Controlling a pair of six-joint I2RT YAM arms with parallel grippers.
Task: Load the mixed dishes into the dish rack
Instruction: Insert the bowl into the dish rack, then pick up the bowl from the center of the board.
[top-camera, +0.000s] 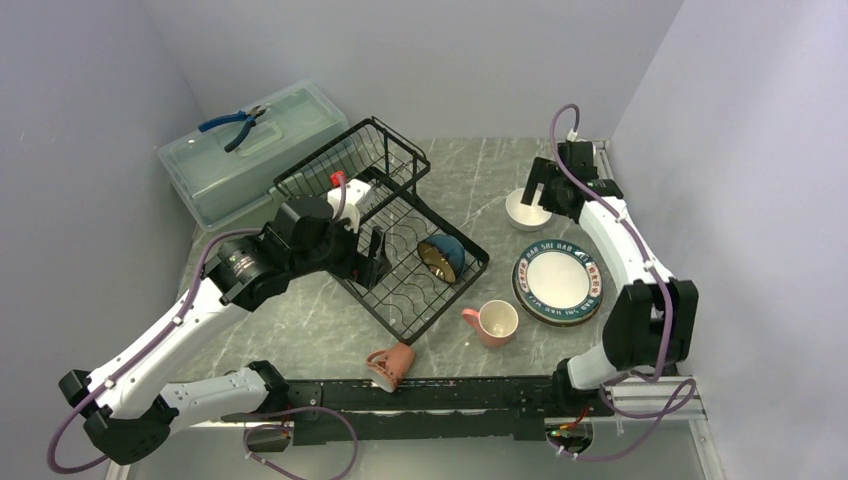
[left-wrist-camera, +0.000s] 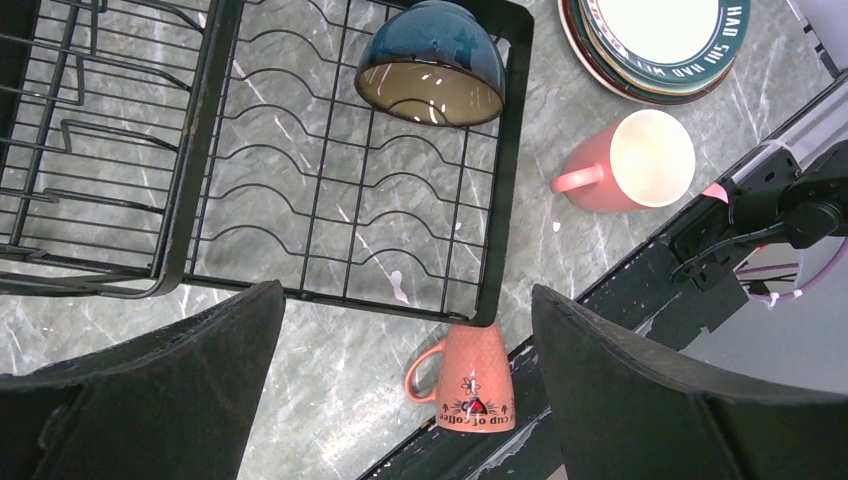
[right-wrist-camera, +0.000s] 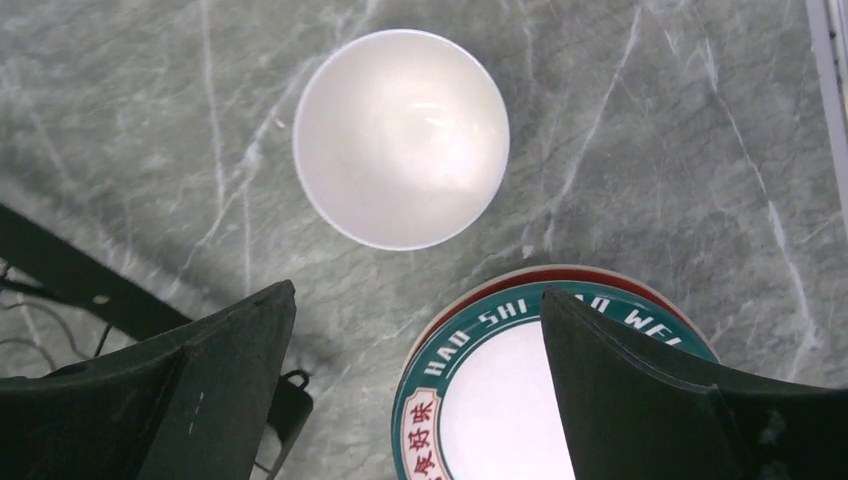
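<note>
From the overhead view, I count one dish loaded: a dark blue bowl (top-camera: 441, 257) sits tipped on its side in the dish rack (top-camera: 395, 215), near its right-hand edge. Everything else I can see is on the table (top-camera: 470, 170). That means the white bowl (top-camera: 527, 210), the stack of plates (top-camera: 557, 283) with the lettered teal rim on top, an upright pink mug (top-camera: 493, 322) and a second pink mug (top-camera: 390, 365) lying on its side by the near edge. I judge the job barely begun. The left claw (top-camera: 368, 258) hangs over the rack's near-left side, and the right claw (top-camera: 537, 190) hangs above the white bowl.

On the left wrist camera, the left claw stands spread wide, with nothing between its fingers (left-wrist-camera: 160, 390) and nothing touching them. Below it I see the rack's wavy dividers, the blue bowl resting against the rim, and the fallen mug just beside the rack's corner.

On the right wrist camera, the right claw is also wide apart and empty. The white bowl lies upright on the table ahead of its fingers (right-wrist-camera: 640, 380), clear of them, and the plate stack sits between them lower down, untouched as far as I can tell.
</note>
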